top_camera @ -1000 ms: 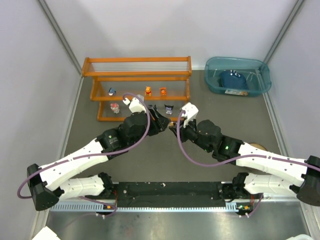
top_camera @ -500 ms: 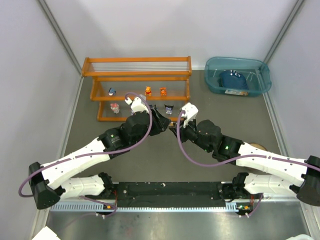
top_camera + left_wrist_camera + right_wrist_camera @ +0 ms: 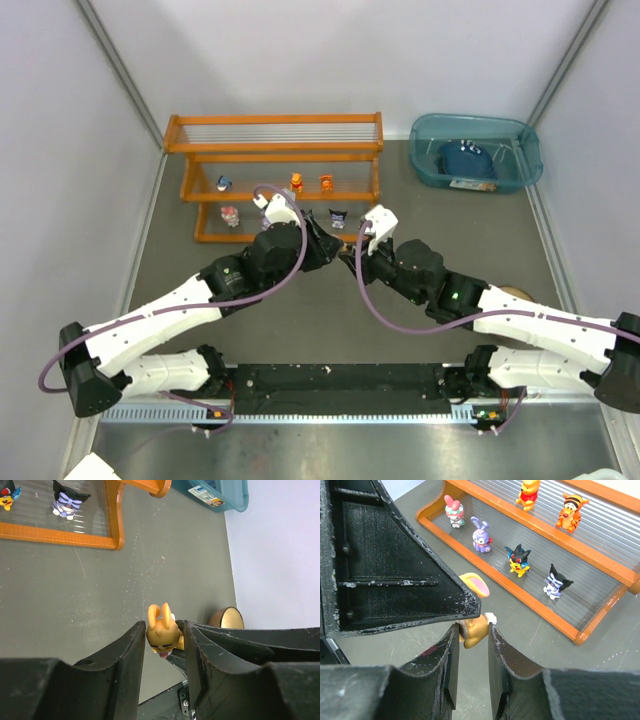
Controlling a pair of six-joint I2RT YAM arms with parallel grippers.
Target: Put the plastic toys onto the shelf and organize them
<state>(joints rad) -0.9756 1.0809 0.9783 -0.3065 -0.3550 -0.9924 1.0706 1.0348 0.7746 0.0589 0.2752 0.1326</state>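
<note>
On the orange-framed rod shelf (image 3: 272,119) seven small plastic figurines (image 3: 518,560) are placed; a yellow-orange long-eared figurine (image 3: 161,630), unshelved, is gripped by the right jaws, left jaws narrow around it.

Toys (image 3: 557,586) on shelf (image 3: 275,153), bin (image 3: 470,117) rightward

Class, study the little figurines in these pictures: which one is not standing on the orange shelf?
The yellow-orange long-eared figurine. It is gripped in the right gripper, off the shelf, while every other one visible stands on a tier.
</note>
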